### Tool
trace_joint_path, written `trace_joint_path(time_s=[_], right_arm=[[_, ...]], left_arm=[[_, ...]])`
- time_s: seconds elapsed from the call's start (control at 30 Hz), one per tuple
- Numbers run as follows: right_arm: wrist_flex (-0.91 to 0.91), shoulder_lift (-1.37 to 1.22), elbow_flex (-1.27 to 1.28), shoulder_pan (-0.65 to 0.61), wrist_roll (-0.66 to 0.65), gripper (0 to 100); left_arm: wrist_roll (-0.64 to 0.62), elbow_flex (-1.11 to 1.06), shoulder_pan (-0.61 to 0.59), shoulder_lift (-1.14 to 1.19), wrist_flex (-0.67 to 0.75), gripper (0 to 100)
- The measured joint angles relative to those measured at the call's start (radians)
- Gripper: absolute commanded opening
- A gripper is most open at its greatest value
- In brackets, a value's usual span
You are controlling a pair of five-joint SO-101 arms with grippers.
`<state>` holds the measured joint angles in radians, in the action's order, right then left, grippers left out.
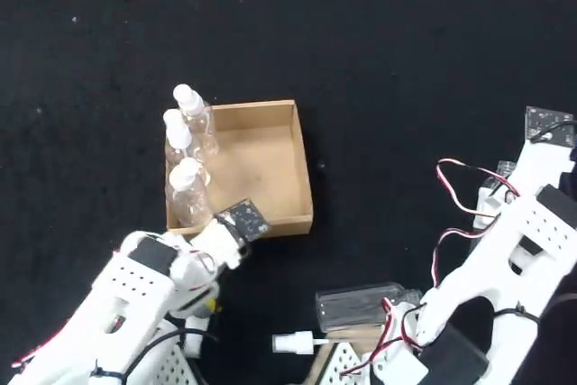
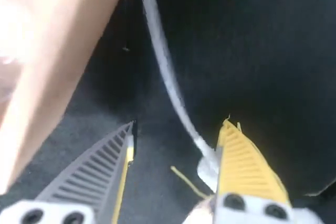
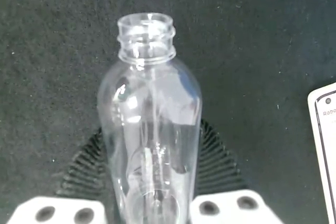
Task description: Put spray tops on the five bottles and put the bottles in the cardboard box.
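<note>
The likeliest failure is at the bottle's mouth. The right gripper (image 3: 151, 129) clamps only the lower body of the clear bottle (image 3: 147, 77), one ribbed finger on each flank. The neck is therefore unsupported, and any push on the open mouth could swing the smooth plastic or slide it through the grip. A thin tube would also miss or bend against so narrow an opening.

The left gripper (image 2: 179, 123) brings a second risk. Its fingers are spread wide and grip nothing. A thin white tube (image 2: 163, 61), probably a spray top's, runs between them and hugs the yellow finger (image 2: 244, 171). I cannot tell whether they touch. Closing from here could pinch the tube rather than the head, or flick it aside.

In the high view the bottle lies low over the table. A loose spray top (image 1: 296, 343) lies at its 8 o'clock, apart from it. The cardboard box (image 1: 305, 169) sits at its 10 o'clock. Three capped bottles (image 1: 189, 188) crowd the box's 9 o'clock wall, and a careless placement could knock them over.
</note>
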<state>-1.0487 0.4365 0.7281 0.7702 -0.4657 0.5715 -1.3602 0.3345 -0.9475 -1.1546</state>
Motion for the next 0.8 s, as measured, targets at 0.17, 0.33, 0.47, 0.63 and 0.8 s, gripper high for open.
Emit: trace_joint_path(time_s=[0.17, 0.33, 0.47, 0.63, 0.8], right_arm=[[0.000, 0.000, 0.000, 0.000, 0.000, 1.1], [0.000, 0.000, 0.000, 0.000, 0.000, 1.1], [0.000, 0.000, 0.000, 0.000, 0.000, 1.1], [0.000, 0.000, 0.000, 0.000, 0.000, 1.1], [0.000, 0.000, 0.000, 0.000, 0.000, 1.1]], left_arm=[[0.160, 0.008, -0.094, 0.020, -0.028, 23], [0.189, 0.012, -0.121, 0.018, -0.032, 23], [0.192, 0.043, -0.071, 0.017, -0.092, 23], [0.195, 0.137, -0.048, 0.018, -0.172, 23], [0.196, 0.272, -0.037, 0.018, -0.284, 23]])
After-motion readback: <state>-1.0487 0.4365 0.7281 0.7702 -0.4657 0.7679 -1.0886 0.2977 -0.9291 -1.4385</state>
